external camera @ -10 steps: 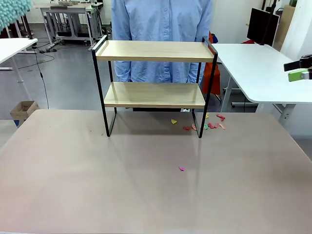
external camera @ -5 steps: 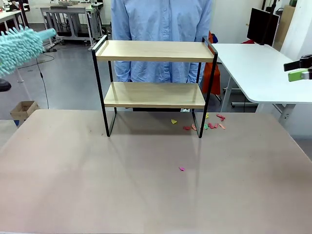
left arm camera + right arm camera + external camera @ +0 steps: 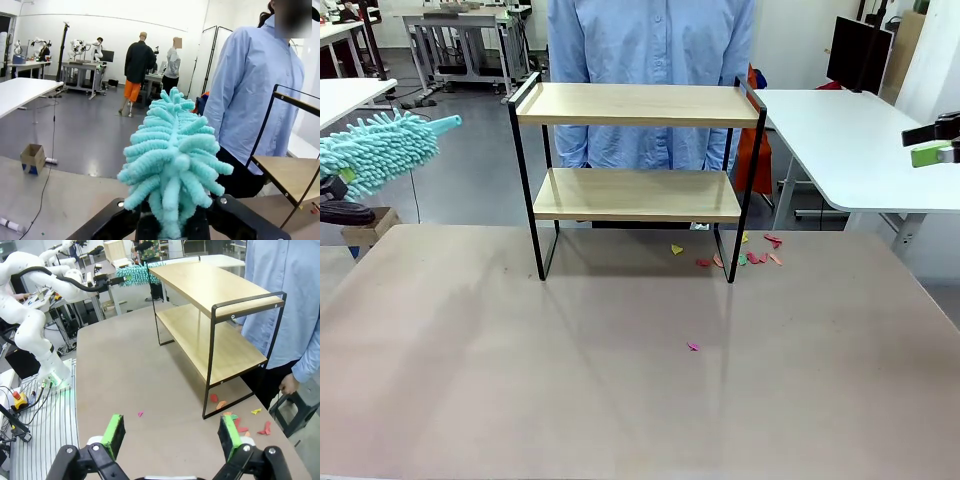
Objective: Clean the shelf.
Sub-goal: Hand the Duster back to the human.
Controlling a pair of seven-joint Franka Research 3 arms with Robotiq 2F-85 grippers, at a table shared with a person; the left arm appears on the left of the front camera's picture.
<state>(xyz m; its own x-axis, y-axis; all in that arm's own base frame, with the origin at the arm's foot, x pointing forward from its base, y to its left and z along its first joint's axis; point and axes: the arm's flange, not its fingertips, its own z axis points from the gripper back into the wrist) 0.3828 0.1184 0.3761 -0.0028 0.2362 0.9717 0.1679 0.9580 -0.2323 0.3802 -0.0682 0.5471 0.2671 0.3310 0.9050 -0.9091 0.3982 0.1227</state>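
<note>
The left end effector point(image 3: 170, 227) was clenched on a fluffy turquoise microfibre duster point(image 3: 375, 150), off the left side of the two-tier wooden shelf in its black metal frame point(image 3: 638, 175), well apart from it. A hard sweep might have shoved the light shelf along the tabletop point(image 3: 620, 380). The right end effector point(image 3: 172, 437) hung released and empty, the shelf ahead of it.

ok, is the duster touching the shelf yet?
Apart. In the front view the turquoise duster in the left gripper hangs left of the shelf, with open floor showing between its tip and the black frame.
</note>
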